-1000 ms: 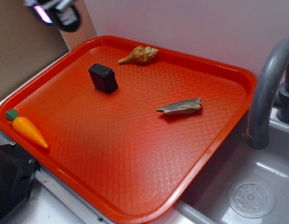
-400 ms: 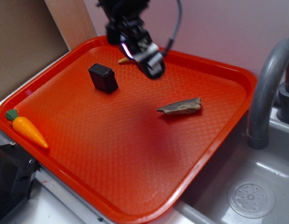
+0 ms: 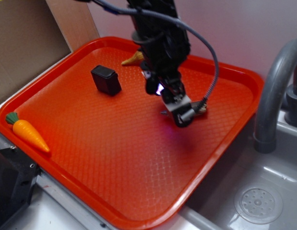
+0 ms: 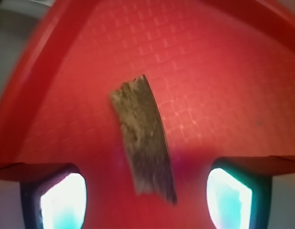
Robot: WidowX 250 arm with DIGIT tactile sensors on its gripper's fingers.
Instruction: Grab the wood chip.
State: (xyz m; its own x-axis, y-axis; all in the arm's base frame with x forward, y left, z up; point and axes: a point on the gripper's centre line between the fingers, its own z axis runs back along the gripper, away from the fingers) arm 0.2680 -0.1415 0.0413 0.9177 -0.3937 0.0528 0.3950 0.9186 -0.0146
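Observation:
The wood chip, a grey-brown jagged sliver, lies flat on the red tray and fills the middle of the wrist view. Its near end reaches in between the two glowing fingertips, with a clear gap on each side. From the exterior view my gripper hangs open just above the chip, covering most of it. Only the chip's two ends peek out beside the fingers. Nothing is held.
On the tray a black box stands at the back left, and a tan seashell is half hidden behind the arm. A toy carrot lies at the left rim. A grey faucet and sink are to the right.
The arm has swung from the back left of the tray, over the seashell, down and right. It now sits over the wood chip. The chip has not moved.

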